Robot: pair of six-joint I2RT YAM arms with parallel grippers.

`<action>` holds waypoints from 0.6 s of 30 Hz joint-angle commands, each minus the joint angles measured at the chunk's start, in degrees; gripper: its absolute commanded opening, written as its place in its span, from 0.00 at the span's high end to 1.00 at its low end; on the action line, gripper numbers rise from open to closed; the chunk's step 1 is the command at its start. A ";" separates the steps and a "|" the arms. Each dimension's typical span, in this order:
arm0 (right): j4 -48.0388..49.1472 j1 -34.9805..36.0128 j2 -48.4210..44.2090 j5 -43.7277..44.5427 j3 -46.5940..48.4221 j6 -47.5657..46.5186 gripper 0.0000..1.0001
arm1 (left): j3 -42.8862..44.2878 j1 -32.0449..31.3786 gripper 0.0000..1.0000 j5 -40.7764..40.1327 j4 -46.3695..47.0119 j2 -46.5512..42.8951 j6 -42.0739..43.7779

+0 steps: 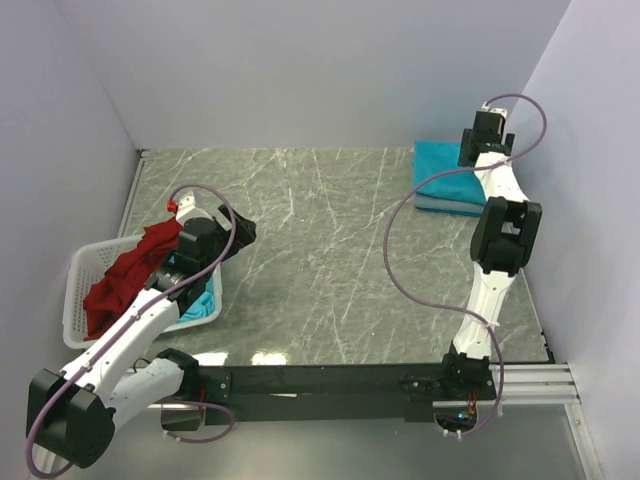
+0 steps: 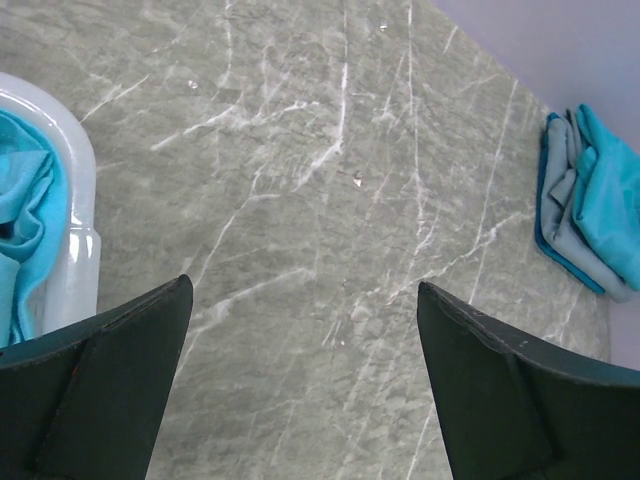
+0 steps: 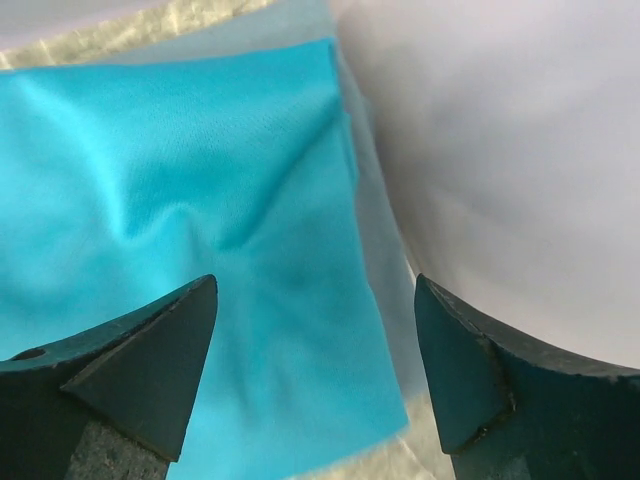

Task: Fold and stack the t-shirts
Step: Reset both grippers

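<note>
A folded stack of t-shirts (image 1: 443, 176) lies at the table's far right, a bright teal t-shirt (image 3: 200, 200) on top and a grey-blue one (image 3: 385, 250) showing under its edge. My right gripper (image 3: 314, 282) hovers just above the stack's corner, open, nothing between its fingers. The same stack (image 2: 590, 210) shows far off in the left wrist view. A crumpled red t-shirt (image 1: 135, 270) and a teal one (image 1: 203, 305) lie in the white basket (image 1: 80, 290). My left gripper (image 2: 303, 285) is open over bare table beside the basket rim (image 2: 75, 220).
The back wall (image 3: 520, 150) stands close behind the stack. The left arm (image 1: 150, 320) crosses over the basket's near right side. A black rail (image 1: 330, 382) runs along the near edge.
</note>
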 commanded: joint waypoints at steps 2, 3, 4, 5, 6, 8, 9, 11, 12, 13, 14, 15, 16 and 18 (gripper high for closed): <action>4.75 0.53 -13.70 0.59 -5.52 4.62 0.14 | 3.09 0.11 0.00 2.67 1.53 -1.98 1.23; 5.19 0.79 -15.11 0.33 -6.75 6.28 0.13 | 3.26 0.02 0.01 2.85 1.36 -2.07 1.15; 5.28 0.97 -17.82 0.24 -8.77 6.99 0.13 | 3.26 0.02 0.01 3.02 1.01 -2.25 1.06; 5.28 1.14 -19.15 -0.03 -9.83 7.43 0.13 | 3.35 0.02 0.01 3.37 0.74 -2.51 1.06; 4.67 1.32 -20.47 -0.38 -10.80 7.87 0.12 | 3.35 0.02 0.01 3.55 0.22 -2.77 1.06; 3.97 2.02 -24.16 -1.61 -13.79 9.10 0.12 | 2.83 0.11 0.01 4.16 -0.05 -3.39 1.14; 2.66 2.28 -25.39 -1.96 -15.02 9.45 0.12 | 2.82 0.02 0.01 4.17 -0.57 -3.57 1.23; 2.21 3.95 -29.87 -0.82 -20.02 10.86 0.12 | 3.00 0.02 0.00 4.78 -1.72 -3.74 1.32; 3.42 4.65 -31.80 -0.56 -22.47 11.73 0.11 | 2.83 0.11 0.01 5.74 -1.98 -3.92 1.32; 4.57 5.27 -36.26 -1.86 -27.98 13.22 0.11 | 2.65 0.11 0.01 6.19 -2.07 -4.44 1.50; 5.62 6.75 -38.57 -2.48 -30.82 14.02 0.11 | 2.04 0.11 0.01 6.45 -2.07 -4.88 1.50; 7.11 7.47 -43.37 -2.32 -33.46 15.07 0.11 | 1.60 0.02 0.01 6.54 -1.99 -5.41 1.50; 7.65 8.52 -45.86 -2.05 -38.53 17.52 0.11 | 1.07 0.02 0.01 6.54 -1.64 -6.54 1.50; 9.49 11.58 -50.96 -1.17 -44.09 19.90 0.11 | -0.68 0.02 0.01 6.98 -0.93 -7.87 1.24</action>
